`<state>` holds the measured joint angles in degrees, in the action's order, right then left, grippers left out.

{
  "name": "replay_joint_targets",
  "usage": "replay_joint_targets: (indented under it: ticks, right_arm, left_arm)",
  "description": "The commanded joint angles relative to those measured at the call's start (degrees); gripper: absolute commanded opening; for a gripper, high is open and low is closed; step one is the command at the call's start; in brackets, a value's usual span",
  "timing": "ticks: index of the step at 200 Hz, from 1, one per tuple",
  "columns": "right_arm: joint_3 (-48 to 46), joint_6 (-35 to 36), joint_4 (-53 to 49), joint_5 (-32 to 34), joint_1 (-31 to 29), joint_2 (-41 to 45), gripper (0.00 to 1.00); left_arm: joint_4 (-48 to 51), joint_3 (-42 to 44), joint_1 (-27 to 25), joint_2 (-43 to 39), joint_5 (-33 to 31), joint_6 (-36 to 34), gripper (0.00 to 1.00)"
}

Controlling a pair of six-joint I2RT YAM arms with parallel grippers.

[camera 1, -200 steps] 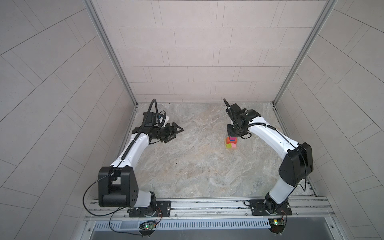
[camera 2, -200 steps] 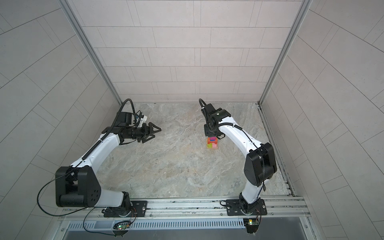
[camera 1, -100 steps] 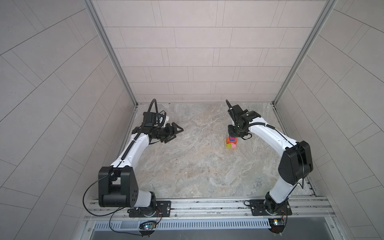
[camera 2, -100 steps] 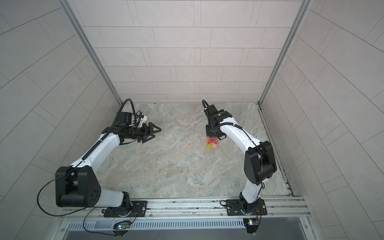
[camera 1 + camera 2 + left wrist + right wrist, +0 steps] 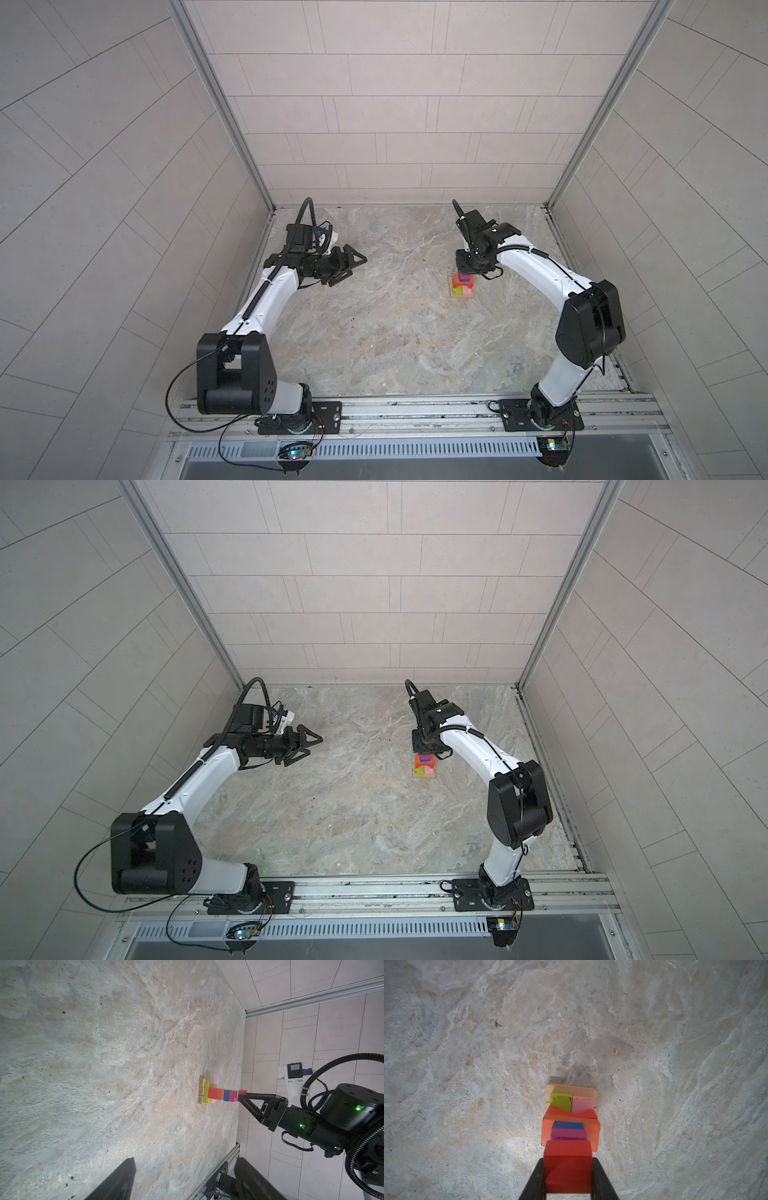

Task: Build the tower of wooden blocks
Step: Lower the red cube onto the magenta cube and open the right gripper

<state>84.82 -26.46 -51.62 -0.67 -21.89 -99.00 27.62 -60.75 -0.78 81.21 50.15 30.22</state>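
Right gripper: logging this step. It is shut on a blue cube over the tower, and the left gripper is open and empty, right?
No: the right gripper is shut on a red cube, not blue, as the right wrist view shows. It is over the tower, and the left gripper is open and empty.

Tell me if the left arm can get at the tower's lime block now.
Probably yes, sideways: nothing stands between the open left gripper and the lime block, though the right gripper, shut on the red cube, crowds the tower above it.
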Motion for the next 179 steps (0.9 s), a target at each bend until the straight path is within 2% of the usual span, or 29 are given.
replay_joint_targets:
  ticks: [1,179]
  right_arm:
    - [-0.95,-0.71,-0.34,0.31,0.27,-0.47,0.25]
    - [-1.23,-0.79,-0.71,-0.94,0.27,-0.47,0.26]
  left_arm:
    - [-0.93,0.80,-0.27,-0.15,0.83,0.10,0.82]
    - [-0.91,0.69,-0.28,-0.20,0.82,0.06,0.82]
